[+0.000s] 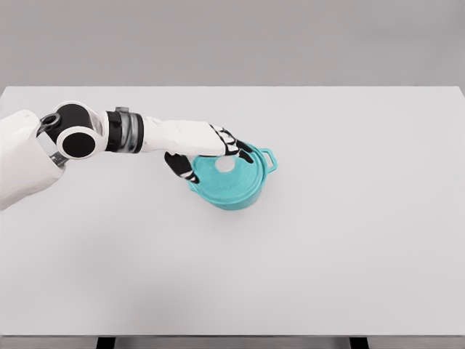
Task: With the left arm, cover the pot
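Note:
A teal pot with a side handle stands near the middle of the white table. A teal lid with a pale round knob lies on top of the pot. My left hand reaches in from the left and sits over the lid. Its fingers curve over the far rim and the thumb rests at the lid's near-left edge, so the hand grips the lid. The pot's inside is hidden. The right arm does not show.
Only the pot stands on the table. The table's front edge runs along the bottom of the view and its far edge across the top.

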Motion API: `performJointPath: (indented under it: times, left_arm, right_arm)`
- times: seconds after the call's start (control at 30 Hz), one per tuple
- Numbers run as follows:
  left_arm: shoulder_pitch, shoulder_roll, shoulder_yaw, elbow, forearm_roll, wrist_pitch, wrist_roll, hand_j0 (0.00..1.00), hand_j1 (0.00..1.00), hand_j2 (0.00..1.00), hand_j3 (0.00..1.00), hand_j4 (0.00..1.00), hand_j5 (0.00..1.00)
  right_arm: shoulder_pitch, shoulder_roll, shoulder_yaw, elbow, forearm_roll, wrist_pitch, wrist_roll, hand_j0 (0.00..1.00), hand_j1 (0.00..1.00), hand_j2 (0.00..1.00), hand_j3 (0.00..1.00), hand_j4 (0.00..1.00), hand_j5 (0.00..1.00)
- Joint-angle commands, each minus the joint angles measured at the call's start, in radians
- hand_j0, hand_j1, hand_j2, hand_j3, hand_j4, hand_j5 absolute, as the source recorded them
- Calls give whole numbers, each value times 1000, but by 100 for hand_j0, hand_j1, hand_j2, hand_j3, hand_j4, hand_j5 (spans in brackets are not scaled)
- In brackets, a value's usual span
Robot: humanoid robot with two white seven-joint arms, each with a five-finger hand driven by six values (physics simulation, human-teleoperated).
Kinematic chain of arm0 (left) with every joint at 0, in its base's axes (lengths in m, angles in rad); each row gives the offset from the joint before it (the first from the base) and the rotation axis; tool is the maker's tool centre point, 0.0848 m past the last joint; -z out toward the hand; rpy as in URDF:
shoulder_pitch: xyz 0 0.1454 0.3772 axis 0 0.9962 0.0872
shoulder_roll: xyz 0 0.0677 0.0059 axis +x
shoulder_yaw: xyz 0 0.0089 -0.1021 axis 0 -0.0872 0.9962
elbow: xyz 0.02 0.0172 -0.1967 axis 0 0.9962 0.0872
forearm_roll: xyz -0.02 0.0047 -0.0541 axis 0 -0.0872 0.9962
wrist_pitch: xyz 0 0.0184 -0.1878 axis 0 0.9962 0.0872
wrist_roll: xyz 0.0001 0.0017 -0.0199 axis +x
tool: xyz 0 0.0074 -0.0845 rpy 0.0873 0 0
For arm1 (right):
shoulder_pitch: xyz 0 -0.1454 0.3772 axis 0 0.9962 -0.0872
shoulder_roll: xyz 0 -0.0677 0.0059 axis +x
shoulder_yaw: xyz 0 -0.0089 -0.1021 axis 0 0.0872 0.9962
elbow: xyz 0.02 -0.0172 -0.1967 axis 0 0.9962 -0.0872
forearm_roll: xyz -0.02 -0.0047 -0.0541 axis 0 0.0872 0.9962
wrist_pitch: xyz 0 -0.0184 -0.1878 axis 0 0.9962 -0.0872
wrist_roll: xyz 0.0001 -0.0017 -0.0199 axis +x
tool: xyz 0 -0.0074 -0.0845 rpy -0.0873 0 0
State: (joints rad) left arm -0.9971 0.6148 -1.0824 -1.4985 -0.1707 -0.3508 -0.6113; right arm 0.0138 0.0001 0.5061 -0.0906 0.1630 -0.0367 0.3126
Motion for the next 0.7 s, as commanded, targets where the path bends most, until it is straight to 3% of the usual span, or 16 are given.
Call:
performJointPath:
  times: [0.0, 0.43, 0.5, 0.57, 0.67]
  left_arm:
    - [0, 0, 1, 0, 4, -4, 0, 100, 100, 100, 100, 100, 100]
    - [-25, -7, 4, 0, 10, 0, 0, 100, 100, 100, 100, 100, 100]
    - [-55, -3, 4, -2, 11, -4, 0, 100, 100, 100, 100, 100, 100]
    - [-84, 54, 10, 0, 10, -40, 0, 100, 100, 100, 100, 100, 100]
    - [-74, 223, 18, 11, 8, -54, 0, 100, 100, 100, 100, 100, 100]
  right_arm:
    - [0, 0, 0, 0, 0, 0, 0, 100, 100, 100, 100, 100, 100]
    - [0, 0, 0, 0, 0, 0, 0, 100, 100, 100, 100, 100, 100]
    - [0, 0, 0, 0, 0, 0, 0, 100, 100, 100, 100, 100, 100]
    - [0, 0, 0, 0, 0, 0, 0, 100, 100, 100, 100, 100, 100]
    - [0, 0, 0, 0, 0, 0, 0, 100, 100, 100, 100, 100, 100]
